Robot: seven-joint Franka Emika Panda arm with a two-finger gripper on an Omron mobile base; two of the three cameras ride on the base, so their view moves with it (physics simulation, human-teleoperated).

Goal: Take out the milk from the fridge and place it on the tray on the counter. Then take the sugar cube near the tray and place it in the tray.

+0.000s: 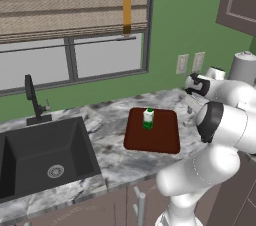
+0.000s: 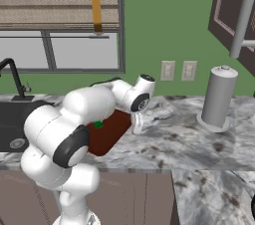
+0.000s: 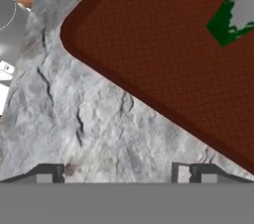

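You had the milk (image 1: pixel 148 118) standing upright on the tray (image 1: pixel 160 137), toward its window-side edge, while your gripper (image 3: pixel 117 172) hung over bare counter (image 3: pixel 84 119) just beside the tray's right edge, fingers spread apart and holding nothing.

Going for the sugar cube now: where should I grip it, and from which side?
Grip the sugar cube by two opposite side faces, coming straight down from above. It is a tiny block lying flat on the counter just off the tray, so only its sides offer a hold. It sits close to one fingertip of the open pincer, so probably centre first.
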